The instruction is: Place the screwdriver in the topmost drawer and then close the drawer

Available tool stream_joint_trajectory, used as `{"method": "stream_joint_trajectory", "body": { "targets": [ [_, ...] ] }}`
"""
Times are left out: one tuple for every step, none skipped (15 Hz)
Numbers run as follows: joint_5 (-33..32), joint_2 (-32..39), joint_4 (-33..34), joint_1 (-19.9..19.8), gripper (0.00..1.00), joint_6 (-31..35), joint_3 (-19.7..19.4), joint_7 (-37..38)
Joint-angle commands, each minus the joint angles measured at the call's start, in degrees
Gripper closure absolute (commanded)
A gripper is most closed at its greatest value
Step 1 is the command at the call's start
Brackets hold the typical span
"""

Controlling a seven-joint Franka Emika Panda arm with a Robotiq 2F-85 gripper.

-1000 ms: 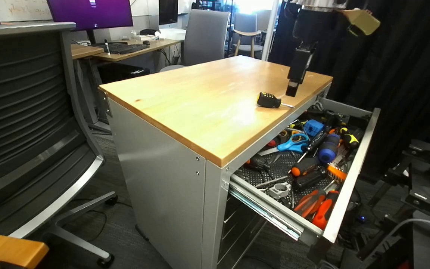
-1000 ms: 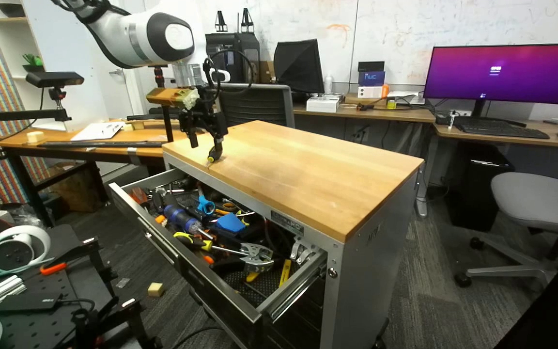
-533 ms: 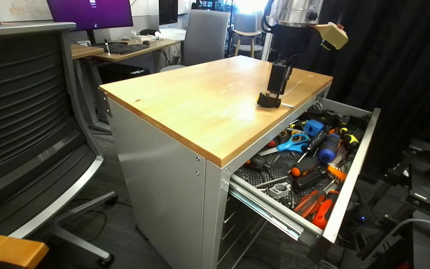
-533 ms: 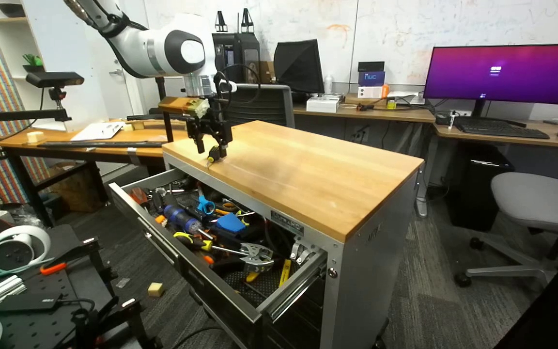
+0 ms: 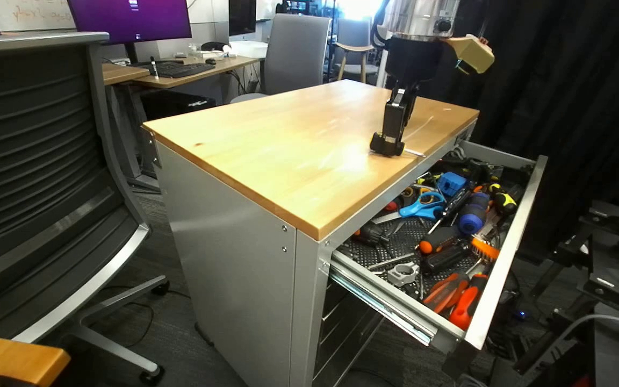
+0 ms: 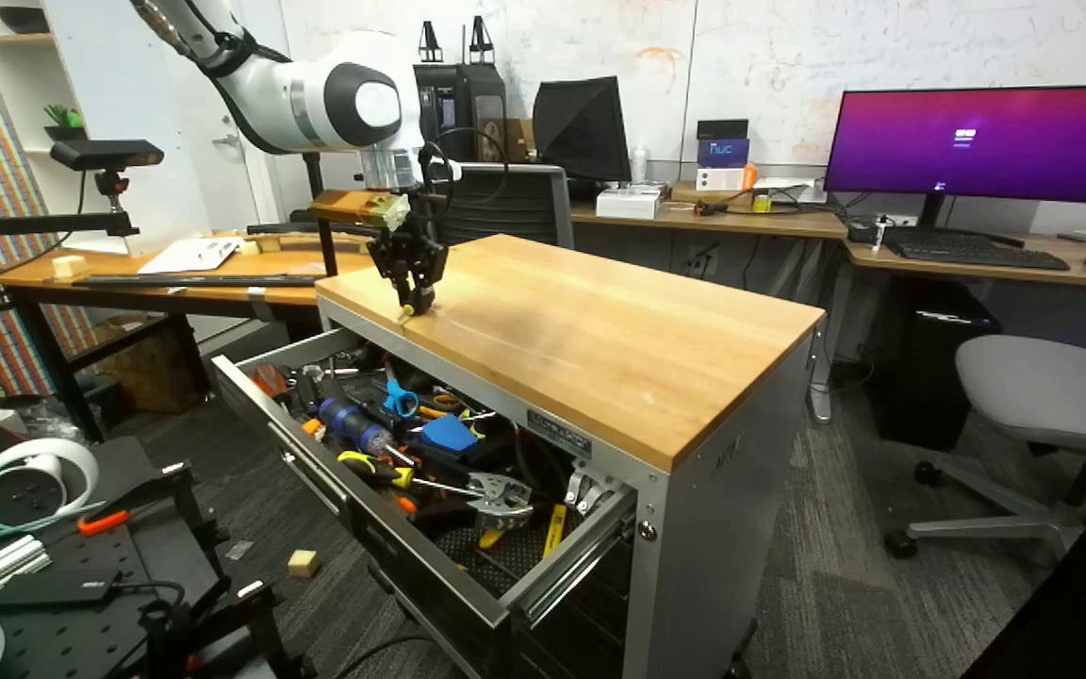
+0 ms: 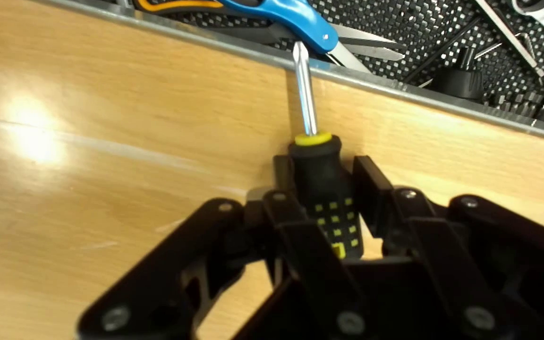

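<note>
White arm (image 6: 270,107), black end effector (image 7: 325,177)

Worktop (image 5: 266,134) is honey-tan (pale scuffs toward one long edge). At that edge, screwdriver (image 7: 317,156): black handle, yellow collar, rows of yellow squares, silvery shaft. Gripper (image 7: 326,175) mostly black. Past the edge, drawer (image 5: 506,258) rim pale grey, liner (image 7: 409,21) speckled black, scissors (image 7: 298,20) blue-handled.

i see a big, flat, light brown wooden top (image 6: 590,325), shiny where the light hits it. it has a small dark spot (image 5: 198,144) in the wood and a long, thin pale line (image 7: 135,152). on this top lies a short, fat screwdriver (image 7: 320,174) with a black handle, yellow marks and a skinny, shiny metal rod. it is on its side, close to one long edge. the rod points at that edge, and from above its tip goes past the wood.
</note>
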Motion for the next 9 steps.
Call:
{"method": "stream_joint_trajectory", "body": {
  "targets": [
    [3.94,0.65,0.54,-0.6,0.85,-1.62,0.55,-5.01],
    [5.1,0.68,0.07,-0.96,0.85,-2.66,0.75,-6.63],
    [5.41,0.24,-0.87,-0.9,0.85,-3.16,0.71,-7.35],
    [4.93,-0.45,-2.13,-0.62,0.85,-2.95,0.39,-7.48],
    [4.56,-0.93,-3.04,-0.41,0.85,-2.95,0.28,-7.67],
    [4.08,-1.25,-3.97,-0.17,0.85,-2.66,0.19,-7.5],
    [4.03,-1.6,-4.68,-0.08,0.85,-2.25,0.28,-7.76],
    [4.33,-2.28,-5.69,-0.06,0.85,-1.77,0.62,-8.51],
    [4.36,-2.93,-6.61,-0.02,0.85,-1.06,0.76,-8.94]
  ]
}}
